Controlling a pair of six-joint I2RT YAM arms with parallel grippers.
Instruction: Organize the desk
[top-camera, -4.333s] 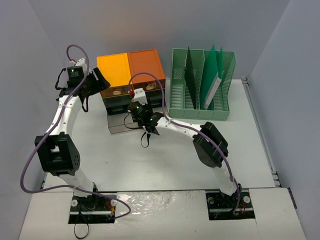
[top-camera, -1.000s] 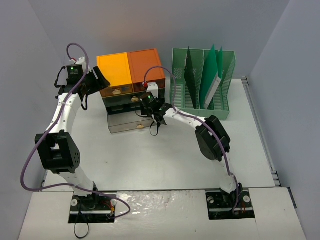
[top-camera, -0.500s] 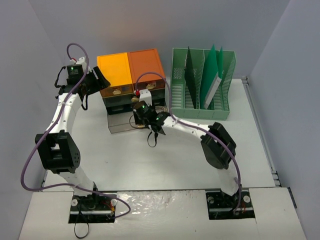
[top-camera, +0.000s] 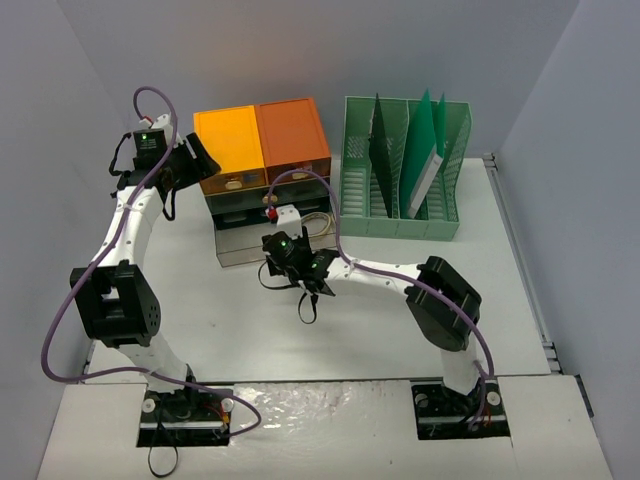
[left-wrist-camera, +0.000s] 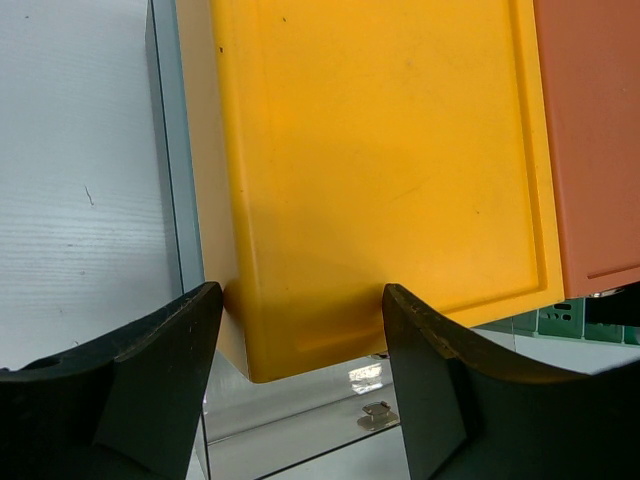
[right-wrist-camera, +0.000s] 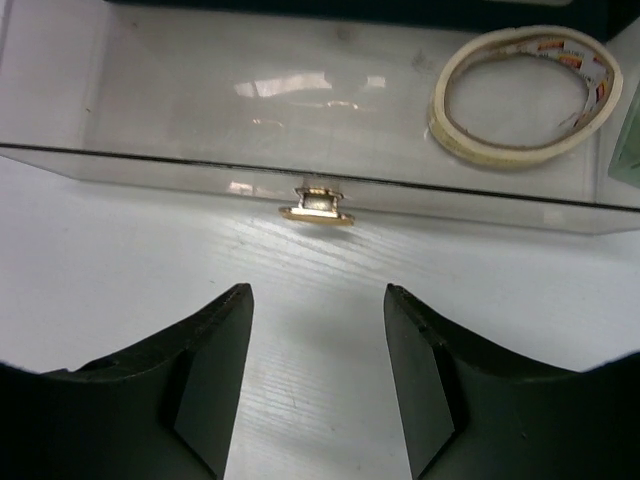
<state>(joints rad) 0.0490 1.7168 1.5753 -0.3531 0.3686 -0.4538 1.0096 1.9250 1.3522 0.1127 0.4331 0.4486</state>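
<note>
The off-white desk (top-camera: 300, 335) carries an orange-topped drawer unit (top-camera: 260, 140) at the back. Its clear bottom drawer (top-camera: 240, 250) stands pulled out and holds a roll of tape (right-wrist-camera: 520, 95) at its right end. The drawer's small gold handle (right-wrist-camera: 318, 207) sits just ahead of my right gripper (right-wrist-camera: 318, 380), which is open and empty low over the desk in front of the drawer (top-camera: 275, 262). My left gripper (left-wrist-camera: 300, 370) is open and empty, with its jaws on either side of the near corner of the yellow-orange top (left-wrist-camera: 380, 170), at the unit's left end (top-camera: 195, 160).
A green slotted file rack (top-camera: 405, 180) with a few upright folders stands to the right of the drawer unit. The right arm's elbow (top-camera: 440, 300) hangs over the desk's right half. Grey walls close in on the left and at the back.
My right gripper has drawn back from the drawer unit toward the near side and a little left, and now sits in front of the open drawer. The left arm has not moved.
</note>
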